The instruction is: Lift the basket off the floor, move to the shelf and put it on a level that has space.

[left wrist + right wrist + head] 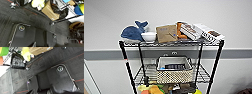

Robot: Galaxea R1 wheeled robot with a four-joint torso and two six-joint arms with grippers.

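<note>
The basket [174,72], beige woven with a pale lining, stands upright on the level [202,74], the second wire tier from the top of the shelf [128,65]. It sits right of centre on that tier, and some dark items lie inside it. No gripper touches it in the head view. Both wrist views look down at the floor [25,17] [50,58] of dark carpet with a thin red line [31,12], close to the rack's foot.
On the top tier sit a blue whale plush [133,32], a white bowl [149,36], a brown card piece [166,33] and boxes [209,34]. Colourful items fill the tier below the basket. A brown cardboard box [50,11] lies low in the rack. A grey wall stands behind.
</note>
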